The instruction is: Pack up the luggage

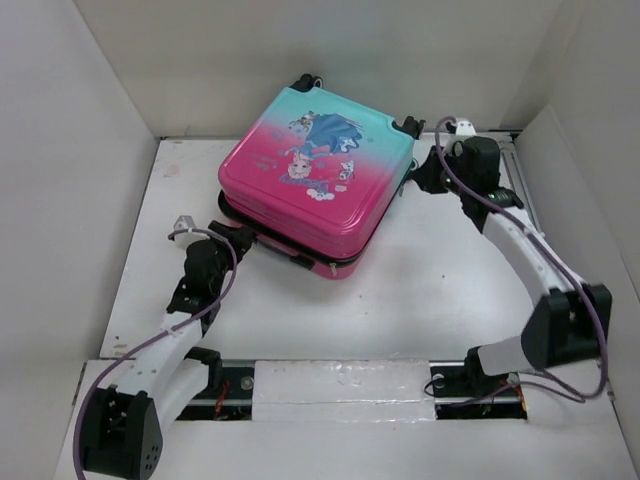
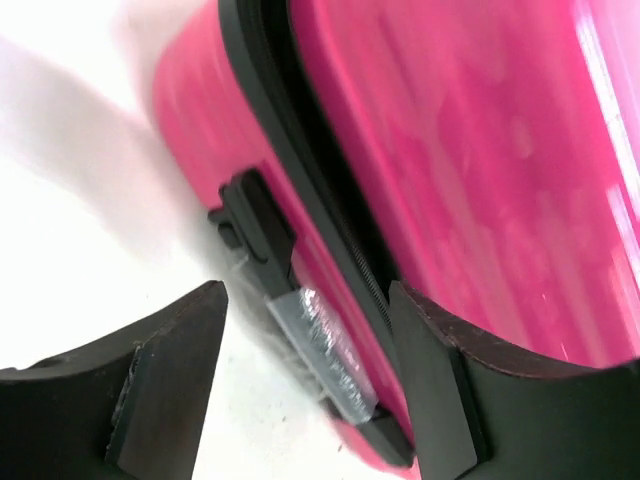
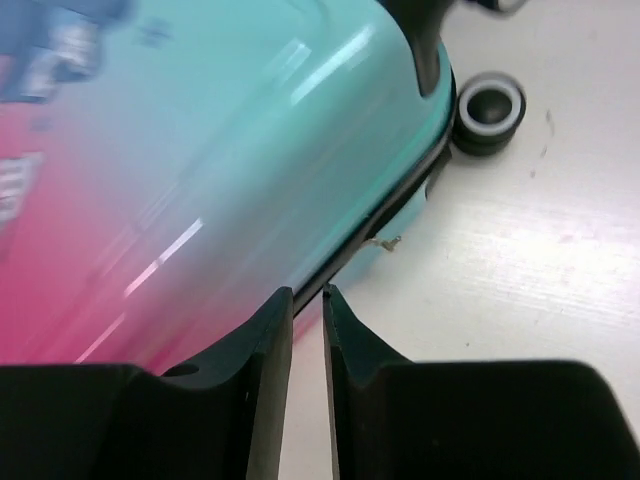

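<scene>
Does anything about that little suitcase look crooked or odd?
Yes. The luggage lies diagonally on the table, and at its near-left edge the two shells look slightly offset. A small thread-like bit also sticks out of the seam.

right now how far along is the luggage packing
Done: the luggage has its lid folded down. In hand: the left gripper is open at its pink edge; the right gripper, jaws slightly apart, sits at the teal-side seam. Left: that seam looks closed, though zipping may remain.
</scene>
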Available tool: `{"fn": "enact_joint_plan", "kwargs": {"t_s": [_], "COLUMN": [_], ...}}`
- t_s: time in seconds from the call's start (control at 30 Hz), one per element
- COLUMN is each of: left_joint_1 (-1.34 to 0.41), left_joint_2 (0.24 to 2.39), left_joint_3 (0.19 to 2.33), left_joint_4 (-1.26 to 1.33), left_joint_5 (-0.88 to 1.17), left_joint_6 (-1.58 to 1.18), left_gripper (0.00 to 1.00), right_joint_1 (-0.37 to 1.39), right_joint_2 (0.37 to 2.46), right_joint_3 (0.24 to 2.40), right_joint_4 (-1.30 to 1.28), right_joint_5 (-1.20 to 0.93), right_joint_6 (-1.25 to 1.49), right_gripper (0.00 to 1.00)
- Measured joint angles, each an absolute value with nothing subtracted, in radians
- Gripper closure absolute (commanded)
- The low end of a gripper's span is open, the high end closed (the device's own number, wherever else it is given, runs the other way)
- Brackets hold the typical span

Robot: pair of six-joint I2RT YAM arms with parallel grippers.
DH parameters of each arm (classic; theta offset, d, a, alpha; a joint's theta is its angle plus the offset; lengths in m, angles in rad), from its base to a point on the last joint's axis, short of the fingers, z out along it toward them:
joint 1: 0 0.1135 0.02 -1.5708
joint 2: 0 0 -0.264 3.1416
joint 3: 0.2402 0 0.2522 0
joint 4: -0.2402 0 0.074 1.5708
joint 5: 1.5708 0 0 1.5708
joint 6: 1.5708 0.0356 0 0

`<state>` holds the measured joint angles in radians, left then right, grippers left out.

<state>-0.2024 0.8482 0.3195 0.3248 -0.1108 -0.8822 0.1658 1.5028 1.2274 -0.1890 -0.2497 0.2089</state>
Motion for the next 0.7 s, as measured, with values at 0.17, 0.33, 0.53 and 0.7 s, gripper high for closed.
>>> {"fn": "enact_joint_plan", "kwargs": {"t_s": [0.17,0.33,0.53,0.7], "left_joint_1": [-0.202,-0.202,-0.202,-0.202], "left_joint_2": [0.916,1.056,1.05,1.098], "left_joint_3": [0.365,0.374,0.35,0.343], "left_joint_4": [0.327,0.374,0.418,0.451], "left_joint_5": [-0.161,-0.144,-0.073,-0.015], "left_joint_6": [-0.881,-0.876,-0.865,-0.843], "left_gripper": [0.76,0.67,0.65,0.59], "right_joint_1": [0.184,0.263,0.327,0.346], "right_joint_2": [1.232,1.118,1.065,1.061], "right_joint_3": [1.056,0.881,0.806,0.803], "right_joint_4": [-0.105,-0.107,-0.121,-0.119], "right_joint_5": [-0.242,-0.222,-0.212,-0.201], "right_joint_6": [0.209,0.213,0.209,0.209], "right_gripper": [0.73,0.72,0.72,0.72]}}
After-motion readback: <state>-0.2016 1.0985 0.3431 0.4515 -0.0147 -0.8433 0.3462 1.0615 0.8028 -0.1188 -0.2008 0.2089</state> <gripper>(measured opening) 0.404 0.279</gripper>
